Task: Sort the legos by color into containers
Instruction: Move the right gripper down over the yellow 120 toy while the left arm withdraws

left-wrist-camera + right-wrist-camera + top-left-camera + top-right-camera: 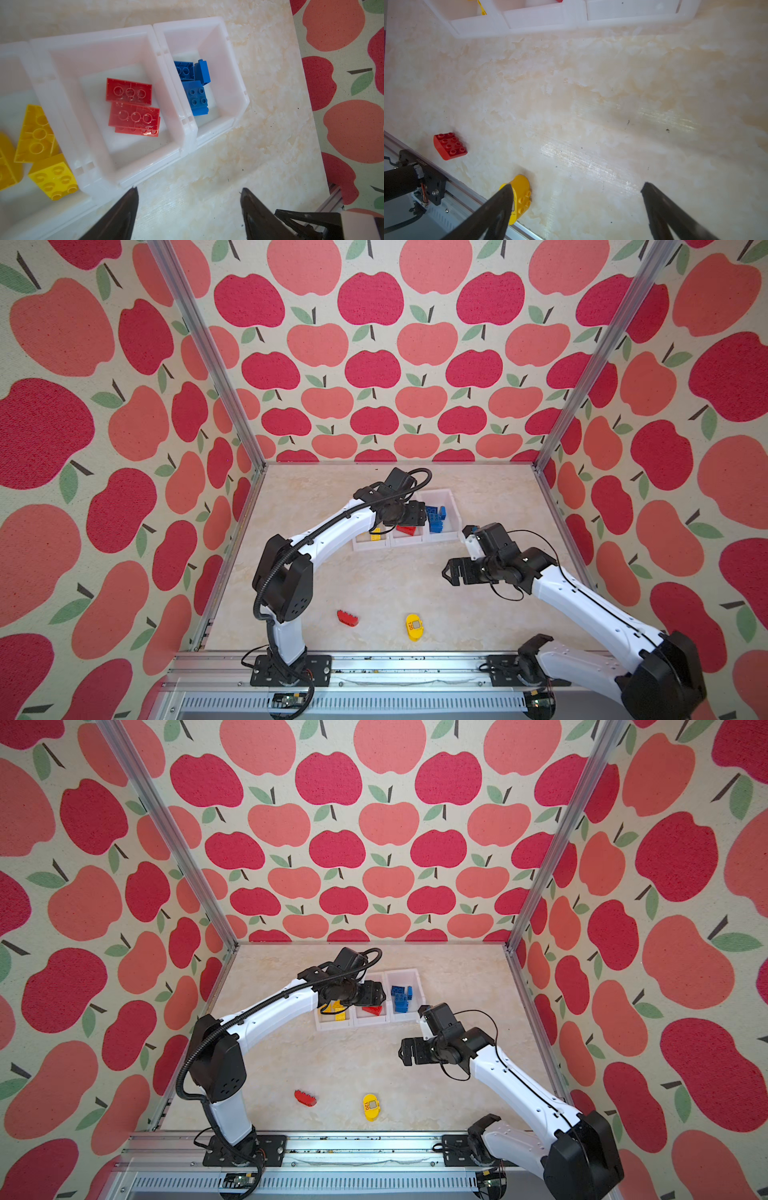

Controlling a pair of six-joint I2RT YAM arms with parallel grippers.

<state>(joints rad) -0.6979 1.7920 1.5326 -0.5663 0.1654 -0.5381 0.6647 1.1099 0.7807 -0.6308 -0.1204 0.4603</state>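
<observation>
- Left wrist view: the left gripper (189,188) hovers by the front rim of the containers (145,168), jaws well apart with nothing between them.
- Red legos (133,108) lie in the middle bin (116,62), with blue legos (195,91) and yellow legos (39,145) in the bins on either side.
- Step, as I judge it: a drop into the red bin looks finished and the sorting is nearly done.
- Two pieces sit loose on the table (374,580), low in both top views: a red brick (347,618) left of centre and the yellow "120" piece (414,627) near it, apart.
- The red brick's long axis slants from upper left to lower right. The yellow piece's runs nearly up-down the frame, with its printed face up.
- The right gripper (449,574), mid-right in a top view, is spread wide and empty.
- The next move probably calls for lowering onto a loose piece and closing across its short width.
</observation>
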